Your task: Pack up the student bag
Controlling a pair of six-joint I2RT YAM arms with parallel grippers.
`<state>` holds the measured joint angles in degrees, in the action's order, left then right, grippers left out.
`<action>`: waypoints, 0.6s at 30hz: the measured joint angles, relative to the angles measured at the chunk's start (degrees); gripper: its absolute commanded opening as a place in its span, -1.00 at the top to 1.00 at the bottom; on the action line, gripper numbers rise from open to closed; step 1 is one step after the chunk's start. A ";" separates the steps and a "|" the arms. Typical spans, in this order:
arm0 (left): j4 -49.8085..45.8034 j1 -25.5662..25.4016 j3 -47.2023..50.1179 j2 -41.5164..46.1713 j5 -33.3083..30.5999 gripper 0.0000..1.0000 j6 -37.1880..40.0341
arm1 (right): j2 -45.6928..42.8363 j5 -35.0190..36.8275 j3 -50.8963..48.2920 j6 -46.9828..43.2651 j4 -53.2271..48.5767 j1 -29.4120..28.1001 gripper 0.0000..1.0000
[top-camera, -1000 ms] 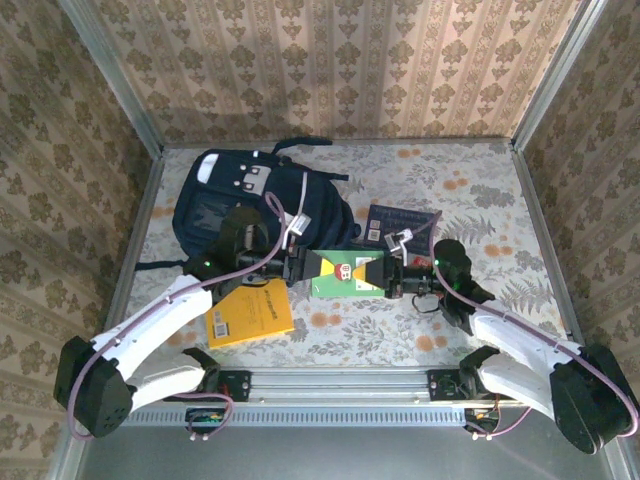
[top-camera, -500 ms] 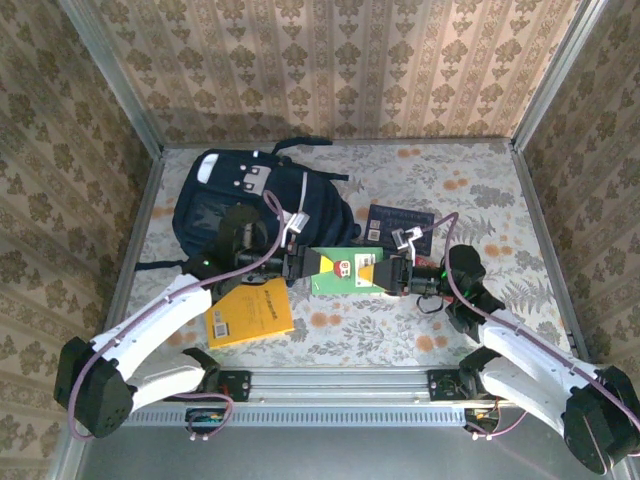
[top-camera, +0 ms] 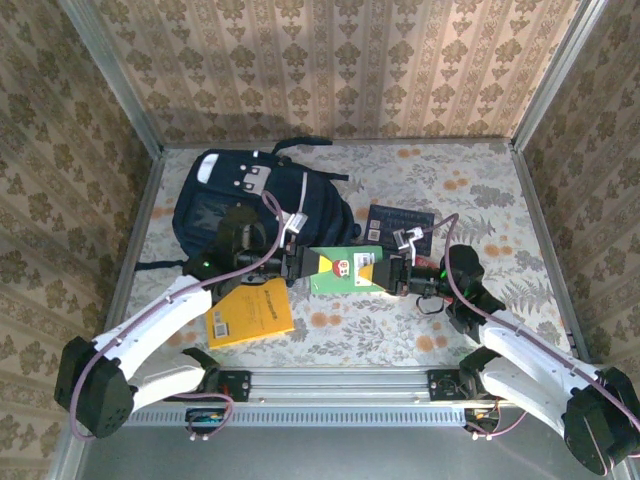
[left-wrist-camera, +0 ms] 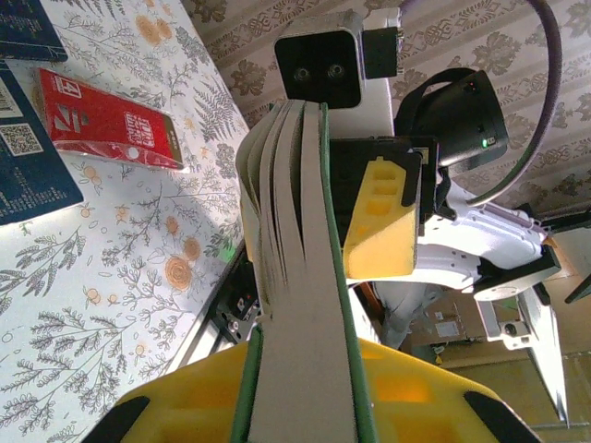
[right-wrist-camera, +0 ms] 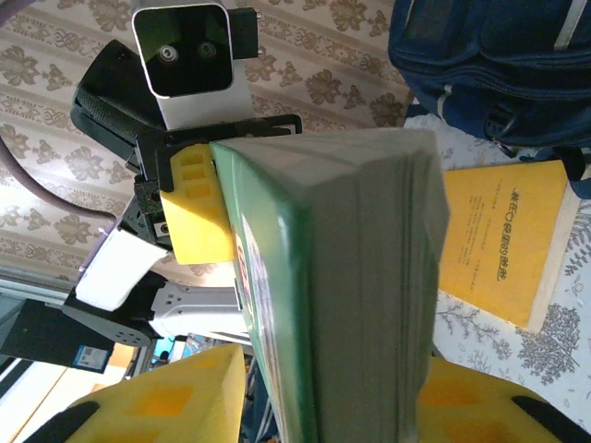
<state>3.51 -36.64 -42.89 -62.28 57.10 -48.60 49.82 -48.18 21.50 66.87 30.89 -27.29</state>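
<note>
The student bag (top-camera: 255, 200), dark navy with white stripes, lies at the table's back left; its lower part shows in the right wrist view (right-wrist-camera: 499, 55). A green book (top-camera: 345, 270) hangs above the table between both arms. My left gripper (top-camera: 303, 265) is shut on its left end, the yellow pads pressed against both covers (left-wrist-camera: 300, 388). My right gripper (top-camera: 388, 273) straddles the book's other end (right-wrist-camera: 332, 397). Its jaws are narrow but still open, with a thin gap between one pad (right-wrist-camera: 166, 397) and the green cover (right-wrist-camera: 277, 277).
A yellow book (top-camera: 249, 312) lies flat near the front left, under the left arm. A dark blue book (top-camera: 400, 222) and a red packet (left-wrist-camera: 106, 120) lie on the floral cloth right of the bag. Patterned walls enclose the table; a metal rail (top-camera: 340, 385) runs along the front.
My right gripper's jaws have narrowed from wide open around the green book's right end. The left gripper and the book have stayed in place.
</note>
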 measured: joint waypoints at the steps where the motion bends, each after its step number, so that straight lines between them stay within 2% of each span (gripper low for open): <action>1: 0.48 0.00 0.22 0.00 0.07 1.00 -0.31 | 0.00 0.02 0.00 0.00 -0.04 0.00 0.23; 6: 4.81 -0.02 2.27 -0.02 0.59 1.00 -2.89 | 0.07 0.39 0.00 0.20 0.11 -0.07 0.23; 13: 12.35 -0.02 4.42 -1.27 1.46 1.00 -8.24 | 0.48 1.20 -0.02 1.29 1.97 -1.49 -0.21; 18: 21.09 -0.02 5.84 -2.10 1.66 1.00 -14.64 | 0.72 1.27 -0.28 2.71 4.48 -1.62 -0.27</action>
<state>24.60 -36.67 -37.06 -64.38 58.76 -63.24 50.54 -46.92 21.21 69.58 35.38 -28.91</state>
